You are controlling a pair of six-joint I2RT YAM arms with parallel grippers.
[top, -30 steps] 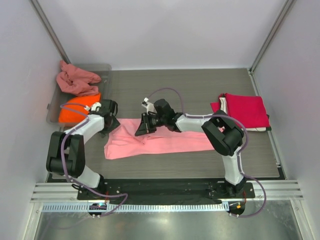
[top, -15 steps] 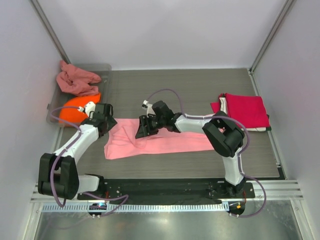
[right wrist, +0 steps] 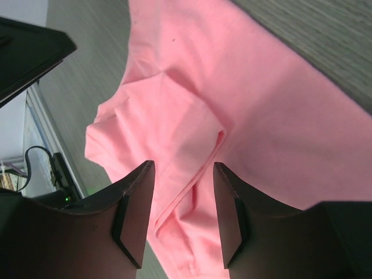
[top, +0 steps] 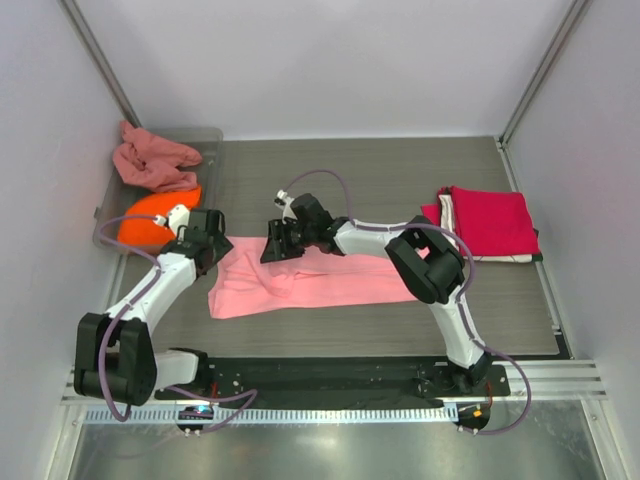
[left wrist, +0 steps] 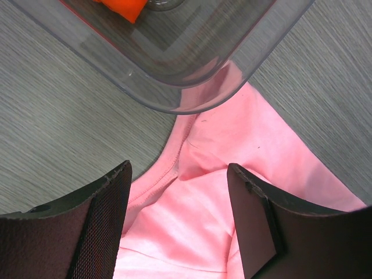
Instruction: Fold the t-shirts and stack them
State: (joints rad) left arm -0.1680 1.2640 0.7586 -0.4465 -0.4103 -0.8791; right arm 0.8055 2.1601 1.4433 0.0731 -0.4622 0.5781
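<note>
Since a second ago the left gripper has risen a little and the right gripper (top: 275, 246) has slid left, its fingers now parted. At the upper left, a translucent, round-cornered plastic tray (top: 212, 140) holds a crumpled dusty rose t-shirt (top: 150, 160) and a bunched orange t-shirt (top: 148, 220). Just beside it the left gripper (left wrist: 177, 174) hovers with its mesh-padded fingers apart over a seamed edge of the light pink t-shirt (top: 330, 285), which lies as a soft, wrinkled band across the grey wood-grain table (top: 380, 180). The right gripper's fingers frame a raised fold, empty. At far right, a crimson red t-shirt (top: 490, 220) lies folded square.
</note>
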